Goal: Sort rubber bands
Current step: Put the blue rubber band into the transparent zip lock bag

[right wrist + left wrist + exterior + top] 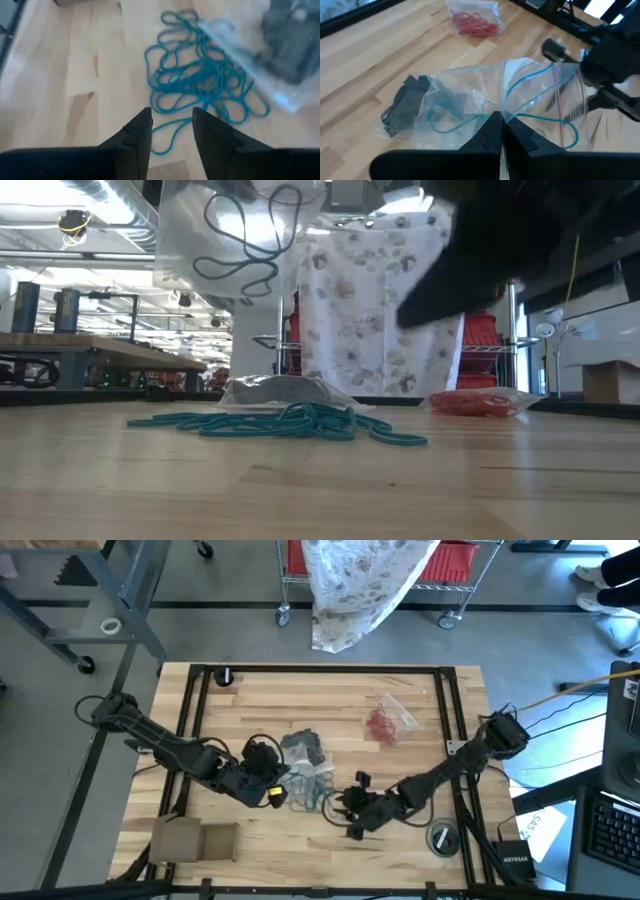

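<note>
My left gripper [499,120] is shut on a clear plastic bag [520,95] with a few teal rubber bands inside. In the low view the bag [240,250] hangs high above the table. A loose pile of teal rubber bands [200,80] lies on the wood below it [290,423]. My right gripper [172,117] hovers open just short of the pile's near side, with nothing between its fingers. A bag of dark bands [303,748] and a bag of red bands [387,722] lie flat farther back. My left gripper pinches a bunched edge of the clear bag [496,109] between its two fingers. The fingers slant down from the table's left side. The bag spreads away from the fingertips, slack and crumpled, and shows clear of the table in the low view.
A flat cardboard box [195,840] lies at the near left, a round disc [443,837] at the near right and a small dark object [225,677] at the far left. Black frame rails [330,668] run along the table's edges.
</note>
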